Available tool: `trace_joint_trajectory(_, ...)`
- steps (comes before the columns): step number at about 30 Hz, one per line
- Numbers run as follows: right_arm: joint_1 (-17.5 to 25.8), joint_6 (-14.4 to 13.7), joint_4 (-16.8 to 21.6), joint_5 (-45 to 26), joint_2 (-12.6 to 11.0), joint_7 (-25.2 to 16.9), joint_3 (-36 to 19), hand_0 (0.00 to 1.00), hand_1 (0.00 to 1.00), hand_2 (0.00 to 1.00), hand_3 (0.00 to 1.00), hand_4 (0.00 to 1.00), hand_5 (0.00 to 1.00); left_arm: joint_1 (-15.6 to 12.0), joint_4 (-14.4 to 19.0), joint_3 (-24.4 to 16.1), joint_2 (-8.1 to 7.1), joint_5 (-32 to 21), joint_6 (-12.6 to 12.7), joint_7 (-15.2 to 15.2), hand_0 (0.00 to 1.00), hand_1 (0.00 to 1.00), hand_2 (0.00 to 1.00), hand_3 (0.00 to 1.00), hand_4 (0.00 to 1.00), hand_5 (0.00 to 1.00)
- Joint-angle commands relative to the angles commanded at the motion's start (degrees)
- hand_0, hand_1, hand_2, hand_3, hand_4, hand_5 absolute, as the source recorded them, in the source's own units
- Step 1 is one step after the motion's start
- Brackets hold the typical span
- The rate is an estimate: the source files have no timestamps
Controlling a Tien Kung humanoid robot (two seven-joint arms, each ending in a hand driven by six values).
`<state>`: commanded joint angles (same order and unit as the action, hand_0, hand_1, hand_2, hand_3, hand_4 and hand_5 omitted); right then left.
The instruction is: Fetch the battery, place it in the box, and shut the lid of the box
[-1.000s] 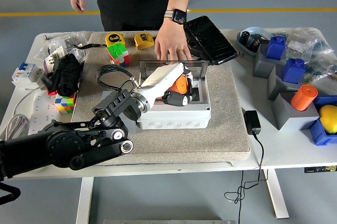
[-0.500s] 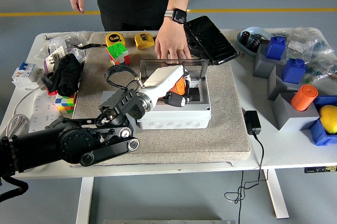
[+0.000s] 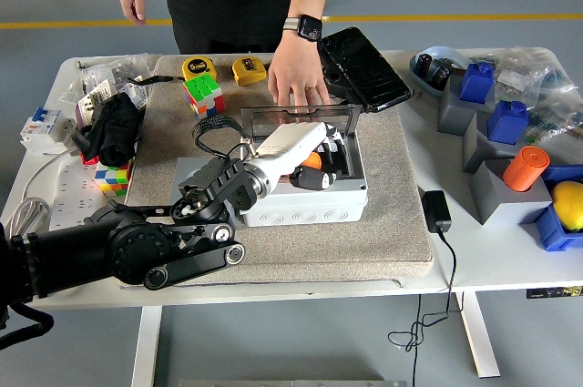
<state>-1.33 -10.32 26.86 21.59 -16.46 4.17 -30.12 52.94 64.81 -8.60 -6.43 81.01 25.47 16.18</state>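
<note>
The left hand (image 3: 314,157), still gripping the battery (image 3: 312,160), has sunk deeper into the box (image 3: 305,198), so release is near.

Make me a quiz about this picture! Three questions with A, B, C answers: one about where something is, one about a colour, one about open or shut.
1. Where is the robot's left hand?
A. inside the white box
B. on the Rubik's cube
C. hanging off the table

2. What colour is the lemon-shaped thing at the right edge?
A. green
B. yellow
C. purple

3. How is the box lid?
A. shut
B. missing
C. open

Answers:
1 A, its fingers reach into the white box.
2 B, the lemon-shaped thing sits yellow in a blue holder.
3 C, the box lid stands up behind the box, by a person's hand.
</note>
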Motion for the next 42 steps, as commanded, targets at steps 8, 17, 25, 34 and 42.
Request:
trace_joint_trajectory(8,0.1,0.0,0.0,0.0,0.0,0.0,-0.1,0.622,0.656,0.663,0.571,0.923,0.482,-0.1,0.1,-0.8,0.08,-0.3,-0.2,-0.3,0.736,0.843,0.878,0.895,0.998,0.401)
trace_joint_trajectory(17,0.4,0.0,0.0,0.1,0.2,-0.1,-0.6,0.624,0.656,0.663,0.571,0.924,0.482,-2.8,5.2,-7.4,-0.91,-2.7,2.2,-4.1,0.641,0.777,0.801,0.824,0.998,0.42)
trace_joint_trajectory(25,0.5,0.0,0.0,0.2,0.4,-0.1,-0.7,0.624,0.656,0.663,0.571,0.924,0.481,-6.3,10.6,-16.3,-2.63,-6.4,5.9,-11.5,0.499,0.627,0.652,0.652,0.998,0.445)
trace_joint_trajectory(34,0.6,0.0,0.0,0.2,0.4,-0.1,-1.0,0.624,0.656,0.663,0.571,0.924,0.481,-6.8,7.8,-21.5,-3.57,-0.9,3.4,-6.6,0.669,0.693,0.689,0.68,0.997,0.457)
trace_joint_trajectory(42,0.8,0.0,0.0,0.2,0.4,-0.1,-1.0,0.624,0.656,0.663,0.571,0.925,0.482,-6.7,7.2,-21.9,-5.63,6.9,-4.3,2.5,0.73,0.751,0.71,0.729,0.998,0.504)
